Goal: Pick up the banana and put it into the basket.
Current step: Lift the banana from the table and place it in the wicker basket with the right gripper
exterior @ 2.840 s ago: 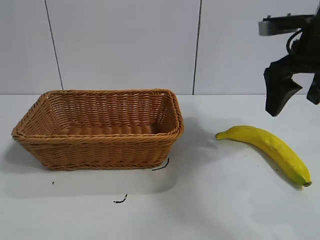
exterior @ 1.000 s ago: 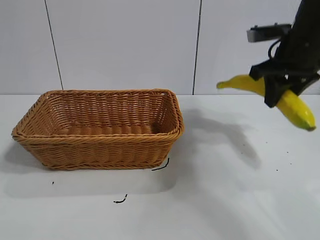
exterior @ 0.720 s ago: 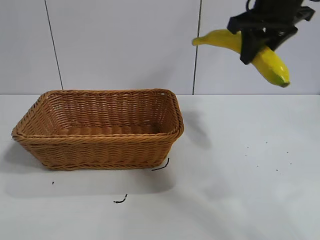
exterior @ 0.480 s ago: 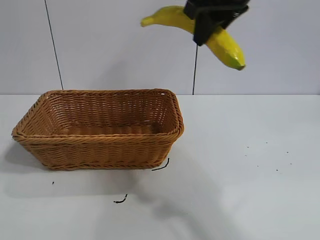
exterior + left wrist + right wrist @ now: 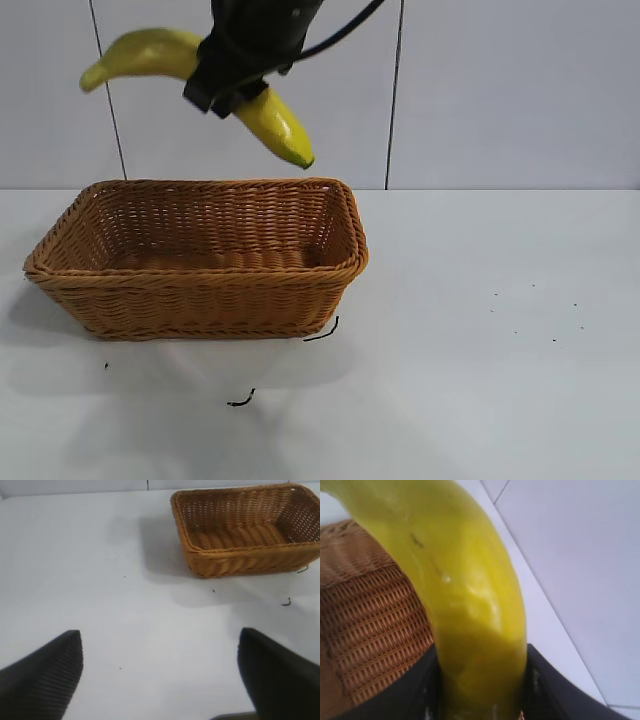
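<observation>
The yellow banana (image 5: 275,125) hangs in the air above the wicker basket (image 5: 200,285), over its left and middle part, with its stem end (image 5: 95,76) pointing left. My right gripper (image 5: 222,88) is shut on the banana's middle. Up close in the right wrist view, the banana (image 5: 465,590) fills the space between both black fingers (image 5: 555,690), and the basket's weave (image 5: 370,625) shows below it. The left gripper (image 5: 160,675) stands open over bare table, with the basket (image 5: 245,560) well ahead of it.
White table (image 5: 480,380) with a few small black marks (image 5: 240,401) in front of the basket. A white panelled wall (image 5: 500,90) runs along the back. The table to the right of the basket is bare.
The right gripper has carried the banana up off the table at the right and leftwards, to a spot above the basket. The basket has not moved.
</observation>
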Robot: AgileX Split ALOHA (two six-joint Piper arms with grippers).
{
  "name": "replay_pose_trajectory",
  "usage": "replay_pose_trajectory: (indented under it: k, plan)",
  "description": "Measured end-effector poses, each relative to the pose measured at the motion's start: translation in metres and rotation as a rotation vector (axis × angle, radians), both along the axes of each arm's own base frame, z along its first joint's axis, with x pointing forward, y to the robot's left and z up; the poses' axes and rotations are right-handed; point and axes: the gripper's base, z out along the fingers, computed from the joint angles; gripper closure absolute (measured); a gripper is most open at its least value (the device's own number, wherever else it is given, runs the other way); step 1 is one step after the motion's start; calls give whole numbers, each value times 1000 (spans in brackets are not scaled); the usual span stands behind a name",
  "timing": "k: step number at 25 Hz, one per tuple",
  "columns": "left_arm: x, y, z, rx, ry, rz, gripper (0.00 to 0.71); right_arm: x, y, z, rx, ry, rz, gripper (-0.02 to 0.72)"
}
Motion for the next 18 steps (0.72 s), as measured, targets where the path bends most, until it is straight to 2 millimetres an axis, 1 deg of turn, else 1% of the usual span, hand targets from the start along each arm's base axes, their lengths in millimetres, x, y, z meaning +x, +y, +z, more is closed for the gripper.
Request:
replay_pose_trajectory:
  k: [2,3,11,12,13,15,16,18]
  plan:
    - [0,0,0,0,0,0,75,2,1,-17,-21,25,-1,416]
    - [0,0,0,0,0,0,75,2,1,-20,-23,28,-1,416]
    - [0,0,0,0,0,0,75,2,2,-23,-20,36,-3,415]
    - [0,0,0,0,0,0,75,2,2,-23,-19,37,-4,395]
    - [0,0,0,0,0,0,75,2,2,-23,-16,39,-6,353]
    - [0,0,0,0,0,0,75,2,2,-23,-16,38,-6,206]
    - [0,0,0,0,0,0,75,2,2,-23,-16,38,-6,206]
    - [0,0,0,0,0,0,75,2,2,-22,-13,38,-8,99]
